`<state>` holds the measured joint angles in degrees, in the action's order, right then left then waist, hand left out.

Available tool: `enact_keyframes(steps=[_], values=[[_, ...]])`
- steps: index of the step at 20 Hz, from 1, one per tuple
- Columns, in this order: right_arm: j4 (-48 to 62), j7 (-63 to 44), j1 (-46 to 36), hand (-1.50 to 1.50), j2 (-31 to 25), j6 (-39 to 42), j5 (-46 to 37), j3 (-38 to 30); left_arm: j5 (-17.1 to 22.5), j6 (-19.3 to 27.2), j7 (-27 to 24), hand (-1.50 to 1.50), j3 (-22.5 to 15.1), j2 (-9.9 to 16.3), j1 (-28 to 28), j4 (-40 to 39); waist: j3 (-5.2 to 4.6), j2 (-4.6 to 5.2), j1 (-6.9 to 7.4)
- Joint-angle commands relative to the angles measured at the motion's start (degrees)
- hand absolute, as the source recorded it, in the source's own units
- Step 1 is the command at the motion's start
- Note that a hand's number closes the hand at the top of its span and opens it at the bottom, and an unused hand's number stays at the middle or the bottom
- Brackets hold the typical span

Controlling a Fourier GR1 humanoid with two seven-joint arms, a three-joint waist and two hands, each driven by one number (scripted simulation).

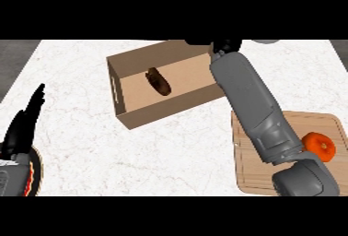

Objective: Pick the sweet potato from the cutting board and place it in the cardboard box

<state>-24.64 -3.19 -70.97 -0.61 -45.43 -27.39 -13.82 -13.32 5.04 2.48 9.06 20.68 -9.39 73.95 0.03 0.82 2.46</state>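
I see the dark brown, elongated sweet potato (158, 82) lying on the floor of the open tan cardboard box (129, 112), near the middle, tilted on a diagonal so that its narrower end points toward the box's far wall. My right hand (227, 45) shows only as a black shape at the end of the long grey forearm, just past the box's far right corner and clear of the sweet potato, which sits well apart from it toward the box's centre. That hand is cut off by the upper edge of the view, so I cannot tell how its fingers are set. The sweet potato looks dull and rough-skinned, darker than the cardboard around it, with a faint shadow beside it. The right side of the box is covered by my right forearm, which runs from the box's far right corner down across the light wooden cutting board (316, 124) lying to the right of the box. On that board, near its right edge, rests a round orange-red tomato-like fruit (319, 145), partly behind the forearm's grey elbow housing. My left hand (24, 120) shows well left of the box, at rest with fingers straight and pointing upward, holding nothing.
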Motion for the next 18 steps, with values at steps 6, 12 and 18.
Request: enact_keyframes(steps=[6,12,18], values=[[-16.34,0.38,14.11,-1.5,-4.45,6.07,3.71,0.78,0.16,-0.04,1.27,0.0,1.75,0.48,6.2,5.44,-0.02,-1.3,-3.08],[-34.45,-4.7,29.37,-1.5,-9.11,15.52,4.14,4.74,1.34,-1.27,0.78,0.0,3.36,1.24,6.68,4.41,-0.07,-1.61,-4.28],[-53.15,-7.44,46.59,-1.5,-13.98,25.46,7.0,6.88,1.27,-0.7,1.69,0.0,3.64,0.63,6.88,5.75,-0.04,-1.46,-4.25]])
